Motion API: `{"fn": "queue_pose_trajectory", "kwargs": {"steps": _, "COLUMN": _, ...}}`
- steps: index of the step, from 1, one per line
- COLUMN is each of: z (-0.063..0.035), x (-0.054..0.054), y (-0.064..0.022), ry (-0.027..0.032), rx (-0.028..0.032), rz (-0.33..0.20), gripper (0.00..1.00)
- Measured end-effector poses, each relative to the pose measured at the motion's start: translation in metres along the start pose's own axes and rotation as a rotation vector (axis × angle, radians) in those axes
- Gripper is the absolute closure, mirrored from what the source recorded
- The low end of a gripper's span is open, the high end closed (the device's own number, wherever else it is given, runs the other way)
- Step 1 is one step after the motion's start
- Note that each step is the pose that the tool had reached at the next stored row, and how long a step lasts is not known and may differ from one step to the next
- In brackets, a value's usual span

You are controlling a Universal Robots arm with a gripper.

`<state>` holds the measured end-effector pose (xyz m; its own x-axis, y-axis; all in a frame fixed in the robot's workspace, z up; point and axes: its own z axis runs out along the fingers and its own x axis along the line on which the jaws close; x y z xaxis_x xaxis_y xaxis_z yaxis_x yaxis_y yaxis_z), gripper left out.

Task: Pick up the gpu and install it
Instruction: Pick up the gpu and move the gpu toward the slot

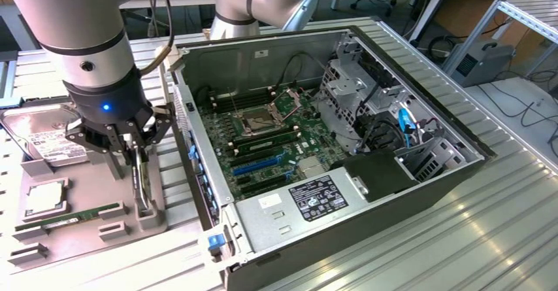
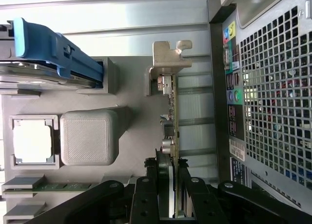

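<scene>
Gripper (image 2: pixel 173 168) nearest cam, jaws clenched on gpu (image 2: pixel 173 121), one finger (image 2: pixel 165 177) per face. Gpu stands on edge in slot at tray (image 2: pixel 131 87) edge nearest pc case (image 2: pixel 273 87). Bracket (image 2: pixel 168 63) at end far from grip. Can't tell if card clear of slot. Hdd (image 1: pixel 48 137), cpu (image 1: pixel 46 198), ram (image 1: pixel 70 218) toward tray's other edge. Handling, est.: light, stiff board, fragile parts + contacts, thin so tips easily. Faces smooth, may slip if pinch weak. Best hold: flat faces nr top edge, clear of bracket & connector
</scene>
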<state>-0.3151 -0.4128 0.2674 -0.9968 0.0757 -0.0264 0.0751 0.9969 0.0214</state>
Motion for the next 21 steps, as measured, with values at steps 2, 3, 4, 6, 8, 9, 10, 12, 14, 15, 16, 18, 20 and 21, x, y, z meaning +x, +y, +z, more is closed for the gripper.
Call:
{"fn": "queue_pose_trajectory", "kwargs": {"steps": 2, "z": -0.0003, "x": 0.0000, "y": 0.0000, "ry": 0.0000, "rx": 0.0000, "rz": 0.000, "gripper": 0.73}}
{"fn": "queue_pose_trajectory", "kwargs": {"steps": 3, "z": -0.0005, "x": 0.0000, "y": 0.0000, "ry": 0.0000, "rx": 0.0000, "rz": 0.000, "gripper": 0.73}}
{"fn": "queue_pose_trajectory", "kwargs": {"steps": 4, "z": -0.0007, "x": 0.0000, "y": 0.0000, "ry": 0.0000, "rx": 0.0000, "rz": 0.000, "gripper": 0.73}}
{"fn": "queue_pose_trajectory", "kwargs": {"steps": 6, "z": -0.0011, "x": 0.0000, "y": 0.0000, "ry": 0.0000, "rx": 0.0000, "rz": 0.000, "gripper": 0.73}}
{"fn": "queue_pose_trajectory", "kwargs": {"steps": 8, "z": -0.0014, "x": 0.0000, "y": 0.0000, "ry": 0.0000, "rx": 0.0000, "rz": 0.000, "gripper": 0.73}}
{"fn": "queue_pose_trajectory", "kwargs": {"steps": 9, "z": -0.0017, "x": -0.0001, "y": 0.0000, "ry": 0.0000, "rx": 0.0000, "rz": 0.000, "gripper": 0.73}}
{"fn": "queue_pose_trajectory", "kwargs": {"steps": 10, "z": -0.0019, "x": 0.0000, "y": 0.0000, "ry": 0.0000, "rx": 0.0000, "rz": 0.000, "gripper": 0.73}}
{"fn": "queue_pose_trajectory", "kwargs": {"steps": 12, "z": -0.0026, "x": -0.0001, "y": 0.0000, "ry": 0.0000, "rx": 0.0000, "rz": 0.000, "gripper": 0.73}}
{"fn": "queue_pose_trajectory", "kwargs": {"steps": 14, "z": -0.0031, "x": -0.0001, "y": 0.0001, "ry": 0.0000, "rx": 0.0000, "rz": 0.000, "gripper": 0.73}}
{"fn": "queue_pose_trajectory", "kwargs": {"steps": 15, "z": -0.0032, "x": -0.0001, "y": 0.0001, "ry": 0.0000, "rx": 0.0000, "rz": 0.000, "gripper": 0.73}}
{"fn": "queue_pose_trajectory", "kwargs": {"steps": 16, "z": -0.0034, "x": -0.0001, "y": 0.0001, "ry": 0.0000, "rx": 0.0000, "rz": 0.000, "gripper": 0.73}}
{"fn": "queue_pose_trajectory", "kwargs": {"steps": 18, "z": -0.0039, "x": -0.0001, "y": 0.0001, "ry": 0.0001, "rx": 0.0001, "rz": 0.000, "gripper": 0.73}}
{"fn": "queue_pose_trajectory", "kwargs": {"steps": 20, "z": -0.0043, "x": -0.0001, "y": 0.0001, "ry": 0.0000, "rx": 0.0000, "rz": 0.000, "gripper": 0.73}}
{"fn": "queue_pose_trajectory", "kwargs": {"steps": 21, "z": -0.0045, "x": -0.0001, "y": 0.0001, "ry": 0.0000, "rx": 0.0000, "rz": 0.000, "gripper": 0.73}}
